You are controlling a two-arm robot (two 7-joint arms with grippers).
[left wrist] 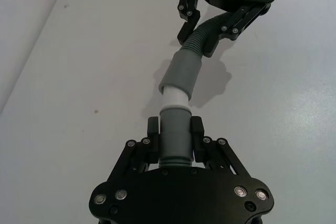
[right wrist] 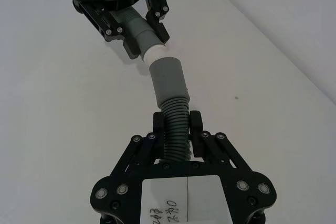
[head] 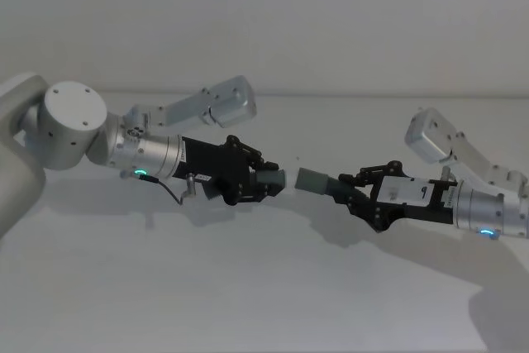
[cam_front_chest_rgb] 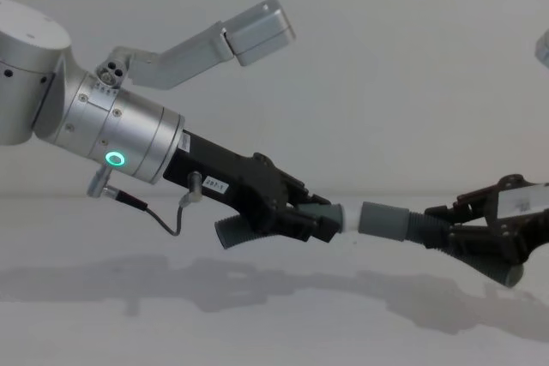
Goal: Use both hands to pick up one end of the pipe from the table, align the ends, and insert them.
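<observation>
Both hose pieces are held clear of the table [head: 248, 287], end to end between the two grippers. The left gripper [left wrist: 175, 140] is closed on the shorter piece [left wrist: 175, 142] at its grey cuff, one finger on each side. The right gripper [right wrist: 177, 129] is closed on the ribbed part of the longer piece [right wrist: 176, 135], just behind its socket [right wrist: 168, 80]. The white tip [left wrist: 173, 97] is lined up with the socket and meets its mouth. How far it is entered cannot be told. Part of the tip is exposed between cuff and socket.
</observation>
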